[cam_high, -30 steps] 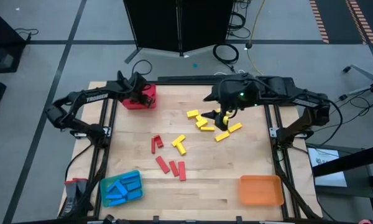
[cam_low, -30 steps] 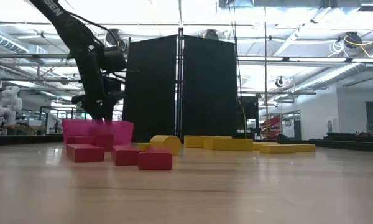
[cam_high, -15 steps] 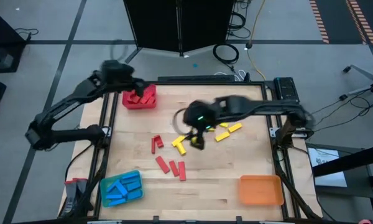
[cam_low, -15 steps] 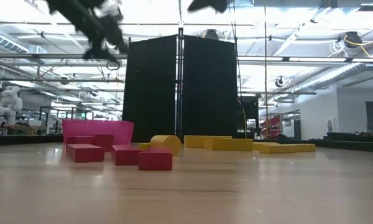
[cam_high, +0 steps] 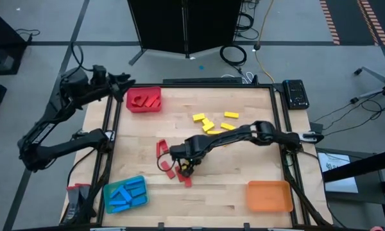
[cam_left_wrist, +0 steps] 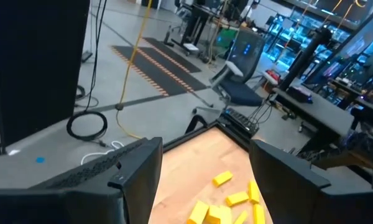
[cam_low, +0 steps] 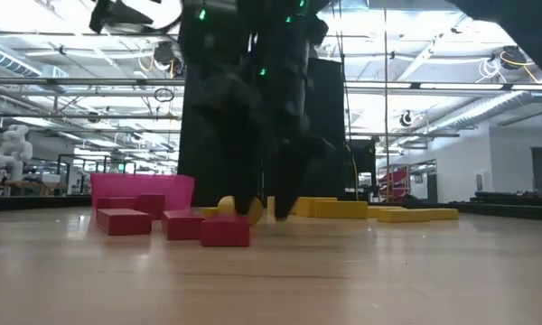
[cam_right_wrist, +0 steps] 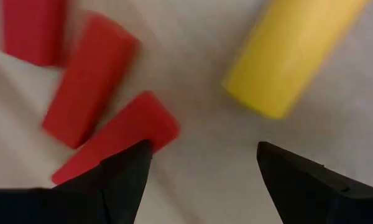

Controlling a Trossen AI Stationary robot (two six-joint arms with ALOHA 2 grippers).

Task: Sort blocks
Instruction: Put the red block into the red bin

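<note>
My right gripper (cam_high: 185, 165) stands open, pointing down, low over the middle of the table. In the right wrist view its fingers (cam_right_wrist: 202, 180) straddle bare wood, with loose red blocks (cam_right_wrist: 87, 81) on one side and a yellow block (cam_right_wrist: 292, 50) on the other. More red blocks (cam_high: 160, 149) lie flat around it. Several yellow blocks (cam_high: 208, 124) lie farther back. My left gripper (cam_high: 127, 82) is open and empty, raised beyond the table's far left corner beside the red tray (cam_high: 144, 101), which holds red blocks.
A blue tray (cam_high: 124, 194) with blue blocks sits at the near left corner. An orange tray (cam_high: 268, 196) sits at the near right. A dark device (cam_high: 297, 94) lies by the far right corner. Bare wood lies between the red blocks and the orange tray.
My left gripper has risen out of the red tray and drawn back past the table's far left corner, tipping up to nearly level. My right gripper has swung from over the yellow blocks toward the table's middle and dropped low beside the red blocks.
</note>
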